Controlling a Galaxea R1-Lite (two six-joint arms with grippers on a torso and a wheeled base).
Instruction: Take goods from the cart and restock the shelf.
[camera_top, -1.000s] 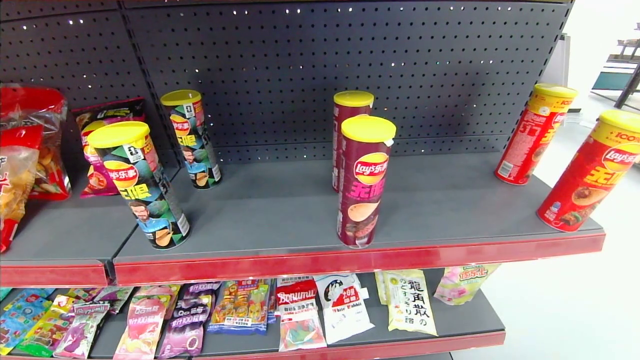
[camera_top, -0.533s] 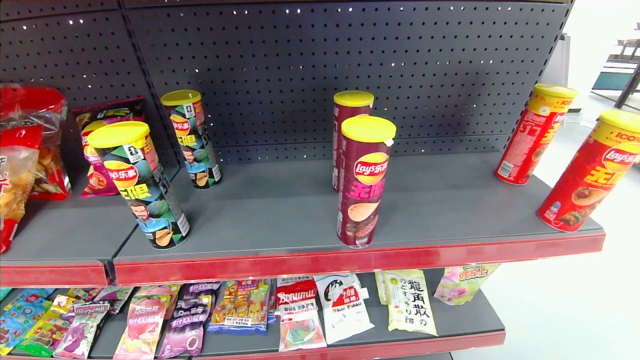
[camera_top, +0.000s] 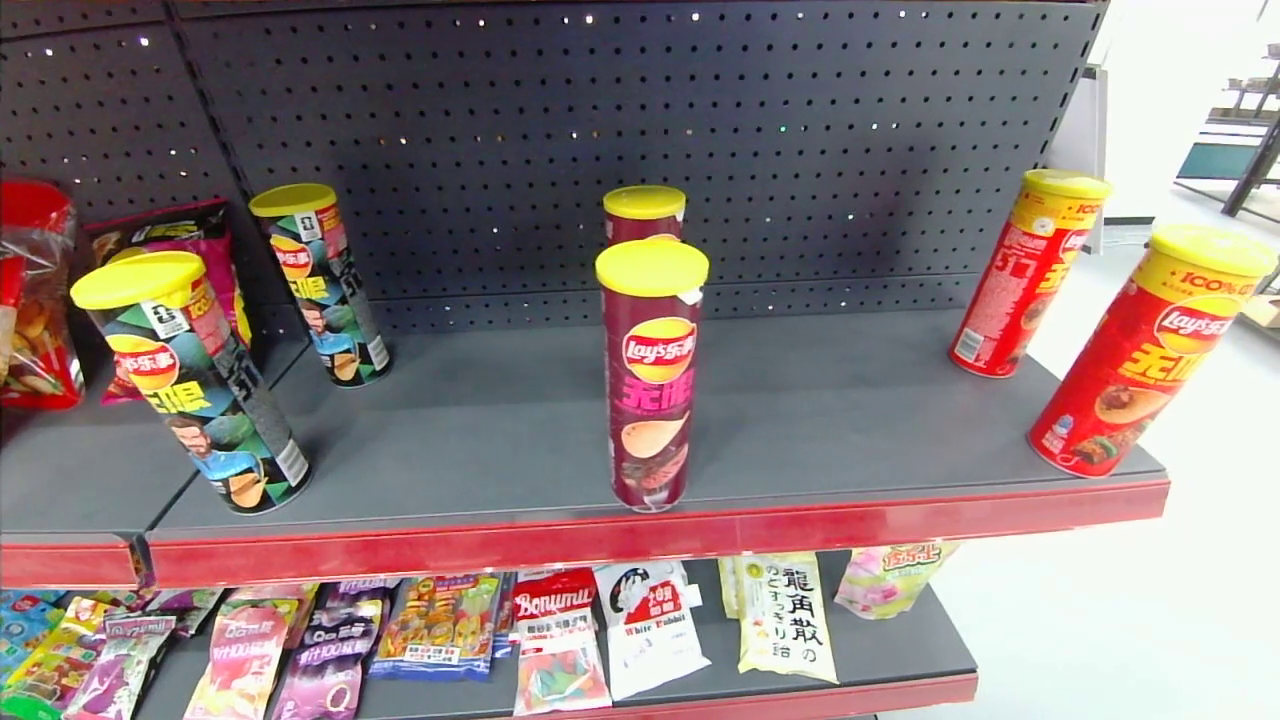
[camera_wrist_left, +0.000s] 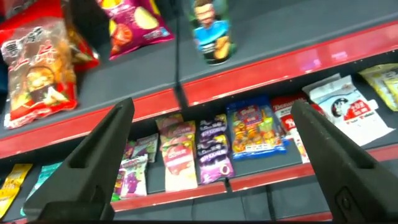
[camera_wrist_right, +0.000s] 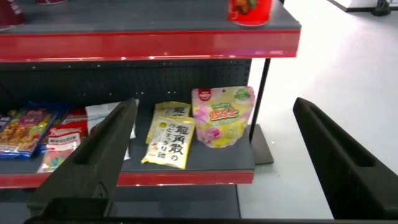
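Head cam has panned right vs 0.5 s ago: whole scene slid left, so the cans kept their spots on the shelf (camera_top: 650, 530).

Shelf, robot's l to r:
- front dark can (camera_top: 190, 385) near the red lip. The rear dark can (camera_top: 320, 285) is farther back by the pegboard (camera_top: 600, 120). Chip bags (camera_top: 170, 250) lean behind the front one.
- front maroon can (camera_top: 650, 390) upright at the lip, mid-shelf. The rear maroon can (camera_top: 644, 212) is straight behind it and mostly hidden.
- rear red can (camera_top: 1030, 275) toward the back at the right end. The front red can (camera_top: 1150, 355) is at the front right corner, well apart from it.
- all six w/ yellow lids.

Lower shelf (camera_top: 900, 645): a row of flat snack packs (camera_top: 560, 640) along the front.

L gripper (camera_wrist_left: 211, 109): fingers spread wide w/ nothing between them, facing the lower shelf's packs. The front dark can's base and the red lip also show in the left wrist view.

R gripper (camera_wrist_right: 216, 102): also released, holding nothing, facing the shelf's right end. A yellow pack (camera_wrist_right: 173, 137) and a pink-green pack (camera_wrist_right: 222, 115) lie just beside each other on the lower shelf. The front red can's base sits on the corner of the shelf over them.
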